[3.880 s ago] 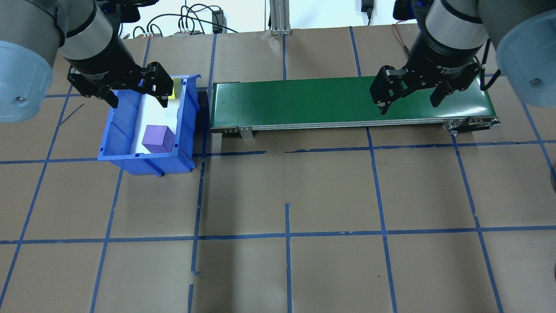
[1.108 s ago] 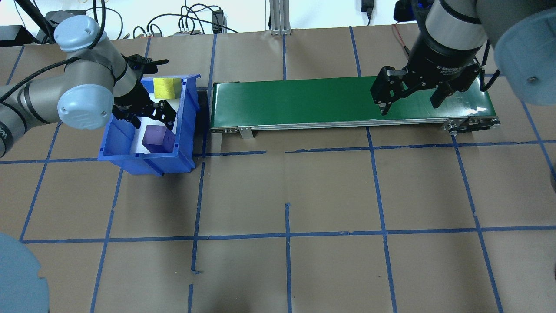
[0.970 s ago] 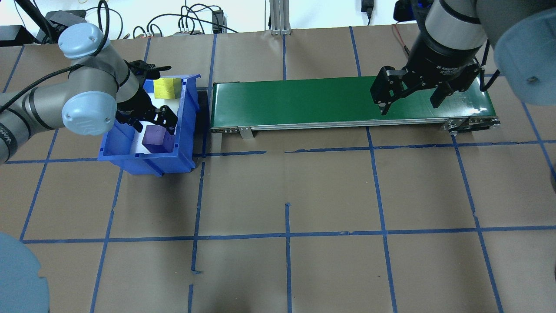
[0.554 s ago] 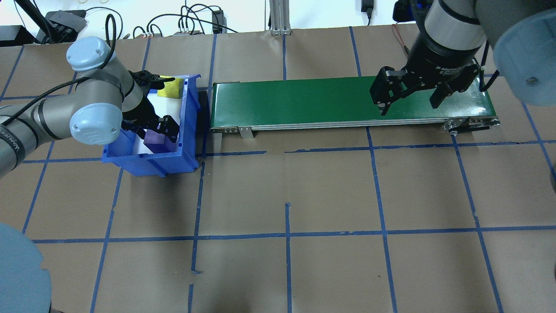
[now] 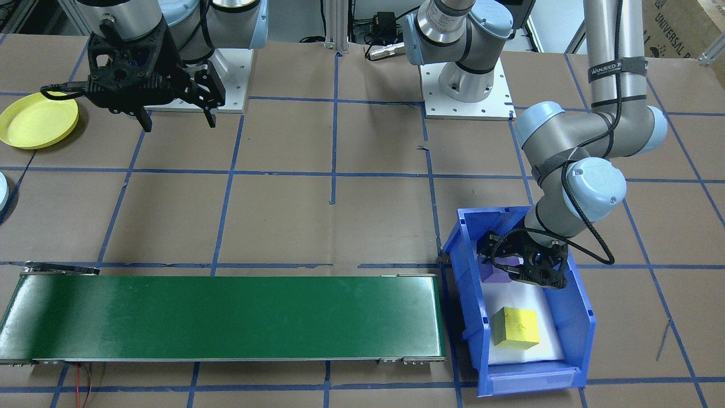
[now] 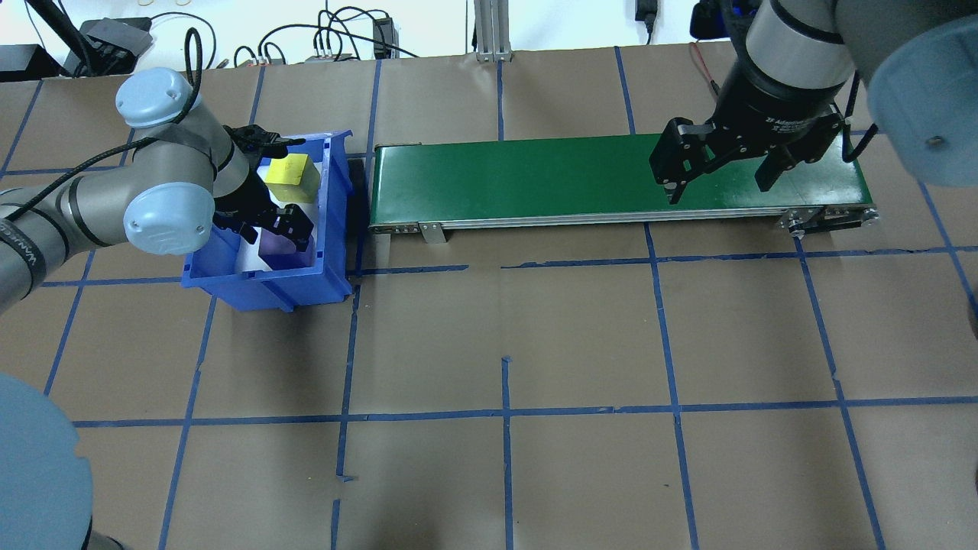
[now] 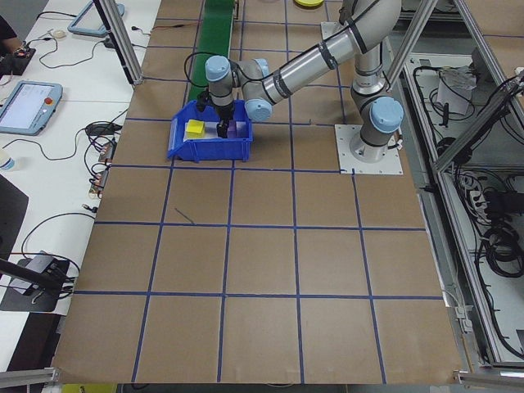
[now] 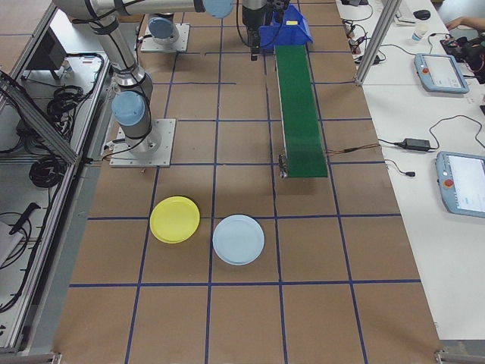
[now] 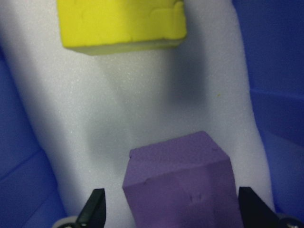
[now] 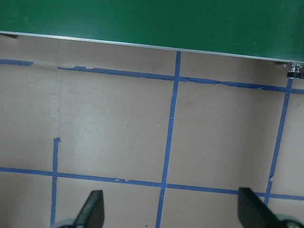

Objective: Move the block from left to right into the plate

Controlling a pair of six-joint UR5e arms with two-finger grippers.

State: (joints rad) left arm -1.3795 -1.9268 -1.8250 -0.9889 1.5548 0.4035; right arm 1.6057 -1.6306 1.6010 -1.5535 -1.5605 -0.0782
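A purple block (image 9: 180, 180) lies in the blue bin (image 6: 260, 286) on the table's left, toward its near end. My left gripper (image 9: 173, 209) is down in the bin, open, with one finger on each side of this block (image 6: 279, 246). A yellow block (image 6: 290, 177) sits farther back in the same bin (image 5: 527, 385). The yellow plate (image 5: 37, 120) lies on the table beside the right arm's base, also seen as the yellow plate (image 8: 175, 219). My right gripper (image 6: 714, 164) hangs open and empty above the bare table in front of the conveyor.
A green conveyor belt (image 6: 535, 179) runs from the bin toward the right arm. A pale blue plate (image 8: 239, 239) lies next to the yellow one. Cables and a power brick lie along the table's far edge.
My left arm came down into the bin and moved its open fingers around the purple block. The bin slid slightly right and the yellow block shifted. The right arm stayed put.
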